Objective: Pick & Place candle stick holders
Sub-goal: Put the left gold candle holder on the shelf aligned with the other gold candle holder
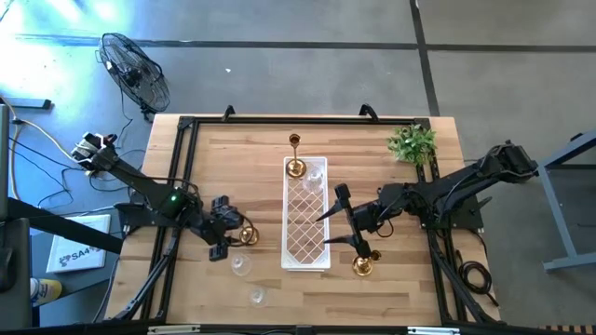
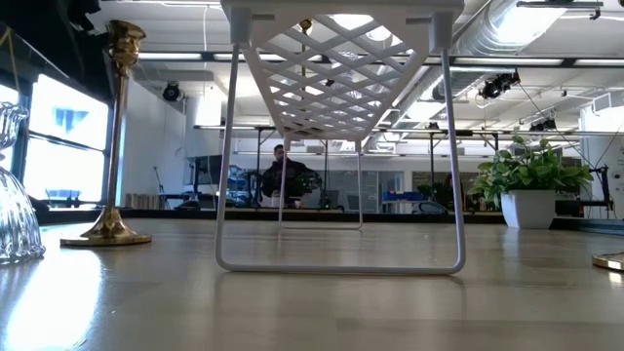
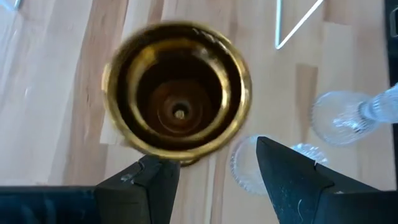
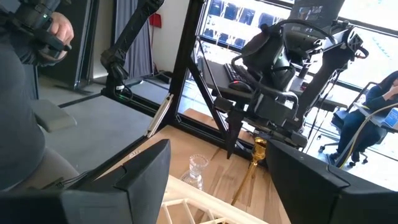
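A tall brass candle stick holder [image 1: 247,234] stands just ahead of the fingers of my left gripper [image 1: 226,239], left of the white lattice tray [image 1: 306,244]. Its open cup [image 3: 179,99] faces the left wrist camera. My right gripper [image 1: 341,221] hovers level at the tray's right edge, open with nothing between its fingers [image 4: 146,177]. A tall thin-stemmed brass holder [image 1: 295,154] stands on its round base at the tray's far end. Another brass holder [image 1: 362,266] stands right of the tray. Two clear glass holders [image 1: 241,266] [image 1: 257,296] stand on the table near my left gripper. My left gripper is part open, not yet closed on the tall brass holder ahead of it. The fingers [image 3: 152,180] slant down at it from the table's left side. Its base rests on the table.
The tray stands raised on thin wire legs [image 2: 226,195] along the table's middle. A small green plant in a white pot [image 1: 413,143] sits at the far right corner. A black frame [image 1: 186,126] edges the table. People show in the room beyond.
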### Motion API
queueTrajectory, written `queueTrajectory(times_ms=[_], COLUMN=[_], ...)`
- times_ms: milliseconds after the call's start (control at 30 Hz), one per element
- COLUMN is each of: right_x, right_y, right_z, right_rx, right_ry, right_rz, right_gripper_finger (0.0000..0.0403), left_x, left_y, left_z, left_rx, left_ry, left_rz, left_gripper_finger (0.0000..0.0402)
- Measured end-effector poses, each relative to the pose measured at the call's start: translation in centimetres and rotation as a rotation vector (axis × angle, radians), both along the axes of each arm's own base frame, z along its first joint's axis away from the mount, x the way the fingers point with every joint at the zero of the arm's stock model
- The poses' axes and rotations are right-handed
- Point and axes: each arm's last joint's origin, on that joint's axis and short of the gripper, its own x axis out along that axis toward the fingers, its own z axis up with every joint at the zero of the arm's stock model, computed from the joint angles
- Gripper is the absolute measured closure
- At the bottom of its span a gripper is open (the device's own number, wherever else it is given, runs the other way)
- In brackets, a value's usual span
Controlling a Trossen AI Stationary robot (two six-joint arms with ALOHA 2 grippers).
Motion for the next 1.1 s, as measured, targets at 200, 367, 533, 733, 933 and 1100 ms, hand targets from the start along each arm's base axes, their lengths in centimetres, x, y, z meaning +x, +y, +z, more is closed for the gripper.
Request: queueTrajectory(times_ms=[200,367,533,733,933,1100], right_x=[0.00,0.00,0.00,-0.01,-0.01,-0.02], right_y=[0.01,0.00,0.00,0.00,0.01,0.01], right_z=[0.00,-0.02,-0.03,-0.24,-0.31,-0.36], right_rx=[0.000,0.000,0.000,-0.006,-0.008,-0.009], right_ry=[0.000,0.001,0.002,0.021,0.027,0.032], right_rz=[0.000,0.000,0.000,0.000,0.000,0.000], right_gripper_finger=[0.0146,0.0146,0.0146,0.0146,0.0146,0.0146], left_x=[-0.13,-0.09,-0.04,0.05,0.30,0.29], left_y=[0.12,0.24,0.39,0.48,0.55,0.54], left_z=[-0.10,-0.08,-0.03,0.05,0.28,0.27], left_rx=[0.009,0.041,0.081,0.117,0.185,0.193], left_ry=[0.013,-0.004,-0.029,-0.056,-0.107,-0.105], left_rz=[0.023,0.047,0.078,0.096,0.093,0.082], left_gripper_finger=[0.0197,0.0197,0.0197,0.0197,0.0197,0.0197])
